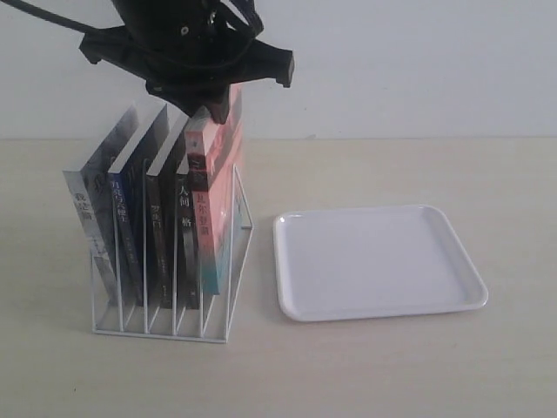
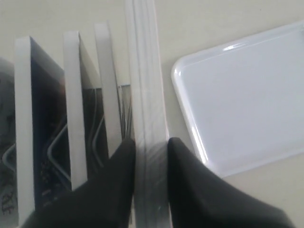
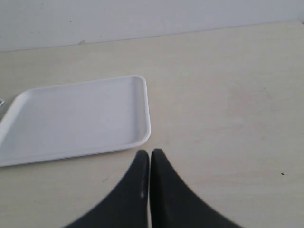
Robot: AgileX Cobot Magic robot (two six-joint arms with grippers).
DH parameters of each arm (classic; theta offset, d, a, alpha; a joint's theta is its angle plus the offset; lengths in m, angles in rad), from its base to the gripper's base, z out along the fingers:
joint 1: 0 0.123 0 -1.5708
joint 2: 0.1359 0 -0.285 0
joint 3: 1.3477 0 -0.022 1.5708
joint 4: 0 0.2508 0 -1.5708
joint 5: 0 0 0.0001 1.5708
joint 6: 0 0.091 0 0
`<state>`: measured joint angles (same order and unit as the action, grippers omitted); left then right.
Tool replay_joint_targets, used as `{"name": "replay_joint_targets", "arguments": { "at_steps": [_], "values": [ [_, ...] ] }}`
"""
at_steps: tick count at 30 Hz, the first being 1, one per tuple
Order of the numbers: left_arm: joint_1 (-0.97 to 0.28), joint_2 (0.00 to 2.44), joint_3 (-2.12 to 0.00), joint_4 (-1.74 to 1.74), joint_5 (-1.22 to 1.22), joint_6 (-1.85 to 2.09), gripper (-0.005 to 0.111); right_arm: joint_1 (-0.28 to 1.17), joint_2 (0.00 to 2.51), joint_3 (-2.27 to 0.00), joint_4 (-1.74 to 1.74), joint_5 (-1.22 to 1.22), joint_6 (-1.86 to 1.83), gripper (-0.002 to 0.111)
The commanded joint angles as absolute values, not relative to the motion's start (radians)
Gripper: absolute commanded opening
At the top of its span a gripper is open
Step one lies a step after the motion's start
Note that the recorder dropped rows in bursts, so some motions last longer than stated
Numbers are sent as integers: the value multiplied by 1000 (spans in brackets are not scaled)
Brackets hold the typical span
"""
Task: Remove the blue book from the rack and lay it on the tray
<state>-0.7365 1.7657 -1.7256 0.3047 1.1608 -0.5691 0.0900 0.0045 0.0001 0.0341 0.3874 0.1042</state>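
Beige tabletop (image 1: pixel 392 374), plain white wall behind. Exterior view: the rack (image 1: pixel 157 331) stands on the left w/ five books upright between its wire loops, spines to the front. The tray (image 1: pixel 379 261) lies flat just beside it, bare, prob. set close as the drop spot. In the rack, 2nd from the far-left end, sits the blue book (image 1: pixel 119 218), untouched: thin, dark blue spine, white lettering, leaning like its neighbours. Over the opposite end hangs the left gripper (image 1: pixel 209 100), at the top of the pink-and-teal book (image 1: pixel 222 200). That's the wrong one for the job, I'd say.

Left wrist view: black fingers (image 2: pixel 126 152) press either side of that book's white page edge, partly closed on it, prob. to lift it straight up.

Right wrist view: right gripper (image 3: pixel 150 159) closed tight, holding nothing, parked above bare table near the tray's corner, out of the way.
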Motion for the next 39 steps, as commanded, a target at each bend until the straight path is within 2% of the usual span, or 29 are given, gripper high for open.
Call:
{"name": "replay_joint_targets", "arguments": {
  "at_steps": [1, 18, 21, 26, 28, 39],
  "values": [
    [-741, 1762, -1728, 334, 1110, -589, 10, 90, 0, 0, 32, 382, 95, 0],
    [-741, 1811, -1726, 304, 1202, -611, 11, 90, 0, 0, 32, 382, 95, 0],
    [-741, 1811, -1726, 299, 1204, -611, 16, 90, 0, 0, 32, 382, 95, 0],
    [-741, 1811, -1726, 299, 1204, -609, 35, 90, 0, 0, 32, 382, 95, 0],
    [-741, 1811, -1726, 293, 1204, -609, 39, 90, 0, 0, 32, 382, 95, 0],
    [-741, 1806, -1766, 296, 1221, -545, 41, 90, 0, 0, 32, 382, 95, 0]
  ]
}}
